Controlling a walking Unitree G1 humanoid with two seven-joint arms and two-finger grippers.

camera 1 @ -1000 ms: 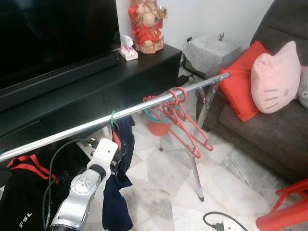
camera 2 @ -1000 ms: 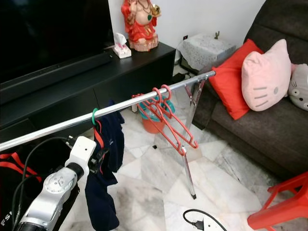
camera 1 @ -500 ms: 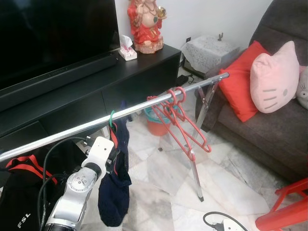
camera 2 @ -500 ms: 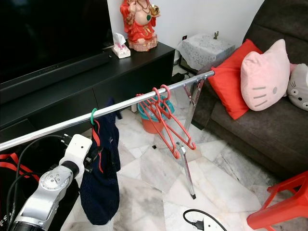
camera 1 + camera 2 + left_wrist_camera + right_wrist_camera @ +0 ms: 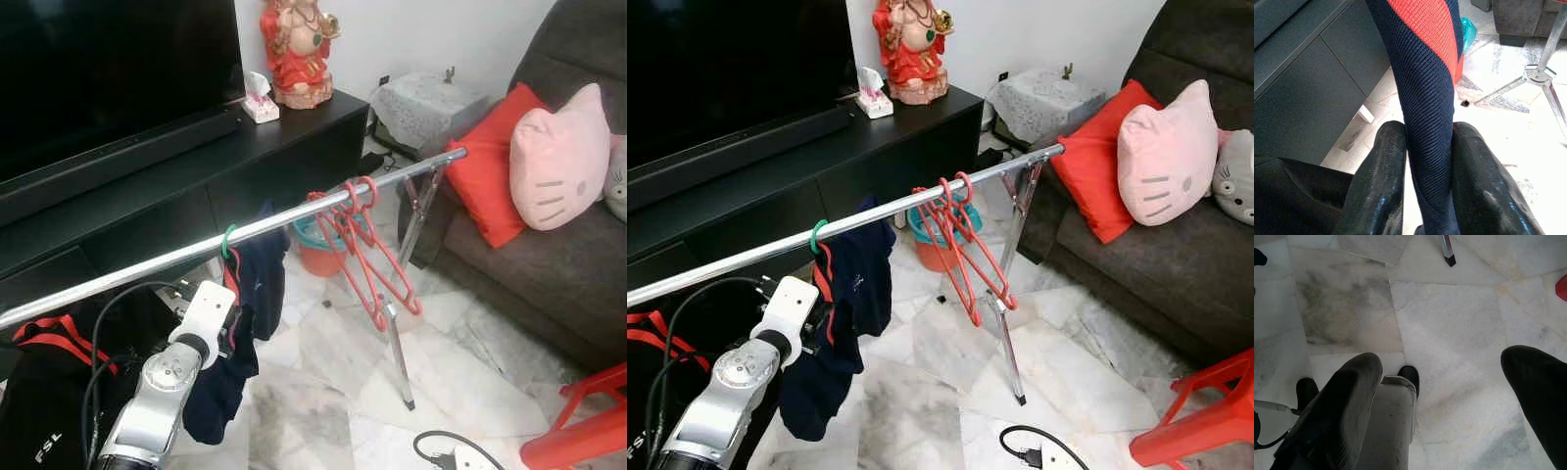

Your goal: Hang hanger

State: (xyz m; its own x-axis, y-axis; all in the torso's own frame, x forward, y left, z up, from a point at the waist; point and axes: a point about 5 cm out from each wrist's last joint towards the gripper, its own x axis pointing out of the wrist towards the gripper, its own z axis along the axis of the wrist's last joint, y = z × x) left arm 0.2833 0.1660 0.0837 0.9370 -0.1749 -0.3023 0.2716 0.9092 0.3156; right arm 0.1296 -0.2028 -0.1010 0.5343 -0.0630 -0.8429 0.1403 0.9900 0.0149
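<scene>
A green hanger hooks over the silver rail with a navy garment with red stripes draped from it. Just below the rail, my left gripper is shut on a fold of that garment, with navy and red fabric pinched between its black fingers. The left arm reaches up from the lower left. Several red hangers hang empty further right on the rail. My right gripper hangs open over the marble floor.
A black TV stand with a red statue runs behind the rail. A grey sofa with cushions stands at the right. An orange bucket, the rail's leg, a red stool, a plug and cable stand on the floor, and a black garment with red trim hangs from the rail.
The navy garment has swung: its lower end has drawn left toward my left arm and its top spreads right along the rail. The red hangers sway slightly. My left gripper keeps its hold.
</scene>
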